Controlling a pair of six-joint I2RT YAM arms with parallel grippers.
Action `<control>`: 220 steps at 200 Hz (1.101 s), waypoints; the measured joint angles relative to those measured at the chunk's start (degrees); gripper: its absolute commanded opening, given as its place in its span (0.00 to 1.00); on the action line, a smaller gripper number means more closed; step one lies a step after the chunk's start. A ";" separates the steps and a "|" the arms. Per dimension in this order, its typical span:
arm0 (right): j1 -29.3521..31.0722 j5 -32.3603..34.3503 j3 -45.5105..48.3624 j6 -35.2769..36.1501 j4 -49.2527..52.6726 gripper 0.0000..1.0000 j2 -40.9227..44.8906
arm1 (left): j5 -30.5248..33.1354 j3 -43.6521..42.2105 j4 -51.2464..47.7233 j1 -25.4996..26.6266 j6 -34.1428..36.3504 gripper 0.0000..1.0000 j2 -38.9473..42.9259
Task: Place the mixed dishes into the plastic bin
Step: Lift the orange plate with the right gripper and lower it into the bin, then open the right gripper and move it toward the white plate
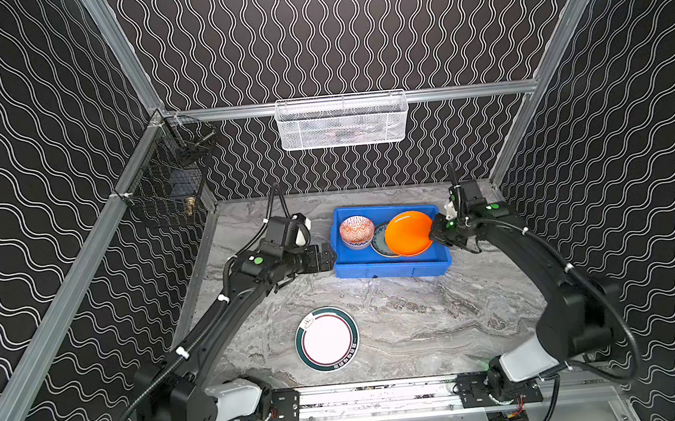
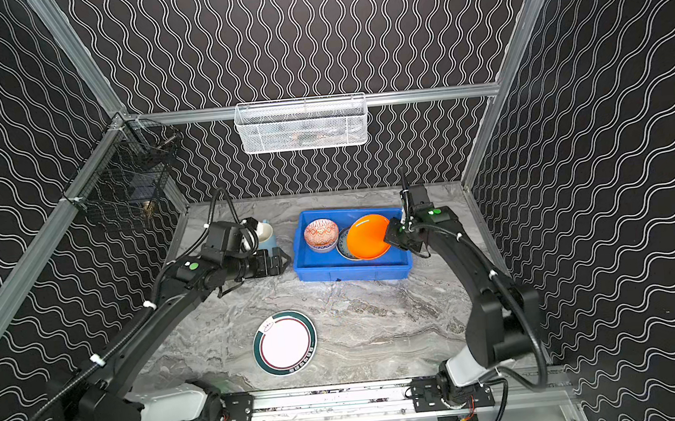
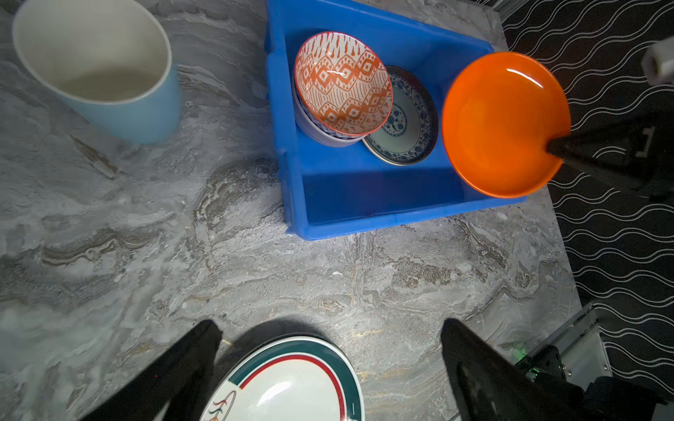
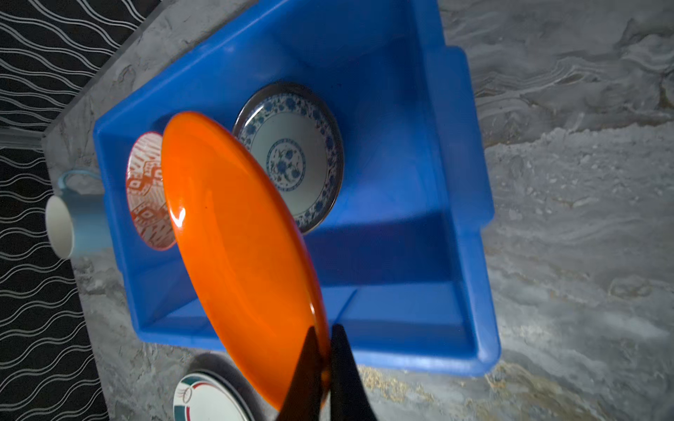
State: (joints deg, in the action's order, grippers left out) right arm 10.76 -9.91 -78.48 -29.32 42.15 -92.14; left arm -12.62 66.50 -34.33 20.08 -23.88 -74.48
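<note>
Marble counter (image 1: 420, 316): right fingers (image 4: 344, 375) clamped on the orange plate (image 4: 237, 226), tilted over the blue bin (image 4: 401, 237); left fingers (image 3: 171, 375) spread, empty. Next move likely: lower, then release.

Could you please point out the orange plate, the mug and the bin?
orange plate (image 1: 408, 233): a top view, centre.
mug (image 3: 153, 113): left wrist view, outer wall.
bin (image 1: 391, 269): a top view, near wall.

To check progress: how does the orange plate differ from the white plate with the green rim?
The orange plate is pinched at its rim by the right gripper and hangs tilted over the blue bin; the white plate lies flat on the table, untouched. The orange plate is plain; the white plate has a dark-green rim and a red ring. Both are round plates.
</note>
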 measured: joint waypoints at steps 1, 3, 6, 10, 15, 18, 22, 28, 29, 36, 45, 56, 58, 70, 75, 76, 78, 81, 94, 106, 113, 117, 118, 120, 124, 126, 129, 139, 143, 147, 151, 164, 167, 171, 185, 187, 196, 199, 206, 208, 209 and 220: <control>-0.02 0.00 -0.11 -0.02 -0.04 0.02 -0.22 | -0.02 0.04 0.04 0.00 0.00 0.98 -0.11; -0.09 0.02 -0.39 -0.02 -0.20 0.02 -0.83 | -0.15 0.17 0.20 0.00 0.02 0.99 -0.39; -0.20 0.00 -0.79 -0.02 -0.35 0.02 -1.66 | -0.31 0.31 0.44 0.00 0.02 0.99 -0.81; -0.35 -0.02 -1.40 0.02 -0.52 0.02 -2.84 | -0.55 0.48 0.76 0.00 0.07 0.99 -1.29; -0.37 -0.04 -2.19 0.22 -0.59 0.02 -4.22 | -0.85 0.74 1.07 0.00 0.13 0.99 -2.01; -0.42 -0.04 -2.64 0.22 -0.72 0.02 -5.03 | -0.94 0.85 1.27 0.00 0.20 0.99 -2.36; -0.48 -0.02 -3.32 0.28 -0.85 0.02 -6.16 | -1.05 1.03 1.36 0.00 0.24 0.99 -2.80; -0.59 -0.02 -4.22 0.42 -1.01 0.02 -7.69 | -1.25 1.27 1.57 0.00 0.37 0.99 -3.43; -0.63 0.00 -4.48 0.42 -1.03 0.02 -8.04 | -1.31 1.33 1.60 0.00 0.44 0.99 -3.58; -0.70 0.07 -5.62 0.50 -1.14 0.02 -9.81 | -1.40 1.55 1.77 0.00 0.63 0.99 -4.17; -0.70 0.24 -7.15 0.92 -1.22 0.02 -11.96 | -1.66 1.95 1.90 -0.02 1.14 0.99 -4.92; -0.70 0.48 -8.98 1.49 -1.29 0.02 -14.29 | -1.75 2.45 2.12 -0.02 1.51 0.99 -5.84; -0.70 0.52 -9.33 1.55 -1.29 0.02 -14.78 | -1.75 2.58 2.12 -0.02 1.55 0.99 -6.03; -0.70 0.68 -11.30 1.62 -1.42 0.02 -17.35 | -1.73 3.34 2.21 -0.04 1.95 0.99 -7.13; -0.70 0.85 -12.00 1.90 -1.55 0.02 -18.49 | -1.70 3.69 2.16 -0.07 2.29 0.99 -7.58; -0.70 0.96 -12.17 2.01 -1.57 0.02 -18.80 | -1.70 3.74 2.19 -0.07 2.36 0.99 -7.65; -0.70 1.05 -12.37 2.21 -1.55 0.02 -19.12 | -1.70 3.85 2.19 -0.07 2.47 0.99 -7.78; -0.70 1.01 -12.74 2.54 -1.40 0.02 -19.74 | -1.68 4.02 2.19 -0.07 2.64 0.99 -8.00; -0.68 1.31 -14.16 2.84 -0.85 0.02 -22.23 | -1.66 4.44 2.27 -0.07 3.02 0.99 -8.72; -0.70 1.53 -15.43 3.04 -0.48 0.02 -24.02 | -1.64 4.61 2.34 -0.07 3.08 0.99 -9.16; -0.70 1.31 -16.13 2.99 -0.46 0.02 -24.87 | -1.66 4.66 2.45 -0.07 3.19 0.99 -9.42; -0.70 1.11 -16.57 3.02 -0.46 0.02 -25.31 | -1.66 4.66 2.58 -0.07 3.23 0.99 -9.55; -0.70 1.09 -16.63 3.02 -0.46 0.02 -25.40 | -1.66 4.66 2.58 -0.07 3.23 0.99 -9.57; -0.70 1.01 -16.90 3.02 -0.44 0.02 -25.66 | -1.66 4.66 2.62 -0.07 3.23 0.99 -9.64; -0.70 0.94 -17.31 3.04 -0.44 0.02 -26.03 | -1.66 4.66 2.64 -0.07 3.26 0.99 -9.77; -0.70 0.83 -17.59 3.06 -0.44 0.02 -26.25 | -1.66 4.66 2.64 -0.07 3.28 0.99 -9.81; -0.70 0.76 -17.97 3.06 -0.42 0.02 -26.58 | -1.66 4.66 2.64 -0.07 3.30 0.99 -9.92; -0.70 0.42 -19.26 3.21 -0.44 0.02 -27.74 | -1.66 4.74 2.64 -0.07 3.48 0.99 -10.19; -0.70 0.31 -19.67 3.21 -0.46 0.02 -28.11 | -1.66 4.81 2.67 -0.07 3.54 0.98 -10.32; -0.70 0.07 -20.15 3.21 -0.46 0.02 -28.52 | -1.64 4.85 2.67 -0.07 3.74 0.99 -10.45; -0.70 -0.11 -20.55 3.21 -0.46 0.03 -28.87 | -1.64 4.96 2.64 -0.09 3.93 0.99 -10.58; -0.68 -0.50 -21.53 3.21 -0.42 0.04 -29.64 | -1.38 5.33 2.67 -0.11 4.20 0.99 -10.93; -0.68 -0.55 -21.70 3.21 -0.39 0.05 -29.77 | -1.31 5.42 2.64 -0.13 4.26 0.99 -10.99; -0.63 -0.61 -21.94 3.21 -0.35 0.06 -29.92 | -1.25 5.51 2.64 -0.13 4.28 0.99 -11.08; -0.46 -1.03 -22.36 3.21 -0.22 0.11 -30.36 | -1.22 5.66 2.71 -0.15 4.31 0.99 -11.41; -0.42 -1.14 -22.36 3.19 -0.22 0.12 -30.38 | -1.22 5.66 2.71 -0.15 4.31 0.99 -11.43; -0.22 -1.11 -22.36 3.19 -0.22 0.14 -30.49 | -1.22 5.66 2.69 -0.15 4.31 0.99 -11.54; -0.11 -1.09 -22.36 3.19 -0.22 0.15 -30.53 | -1.22 5.66 2.67 -0.17 4.31 0.99 -11.54; 0.20 -0.46 -22.32 3.19 -0.20 0.17 -30.60 | -1.22 5.66 2.67 -0.17 4.31 0.99 -11.54; 0.31 -0.48 -22.25 3.19 -0.22 0.17 -30.62 | -1.22 5.66 2.67 -0.17 4.31 0.98 -11.54; 0.33 -0.50 -22.23 3.19 -0.22 0.17 -30.62 | -1.22 5.66 2.67 -0.17 4.31 0.98 -11.54; 0.68 -0.52 -21.75 3.19 -0.11 0.19 -30.62 | -1.25 5.64 2.69 -0.20 4.31 0.99 -11.50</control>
State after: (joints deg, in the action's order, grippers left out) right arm 11.44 -10.44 -100.22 -26.13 42.04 -122.76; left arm -13.87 72.14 -31.64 19.88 -19.57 -85.97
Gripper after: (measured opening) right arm 0.175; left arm 0.986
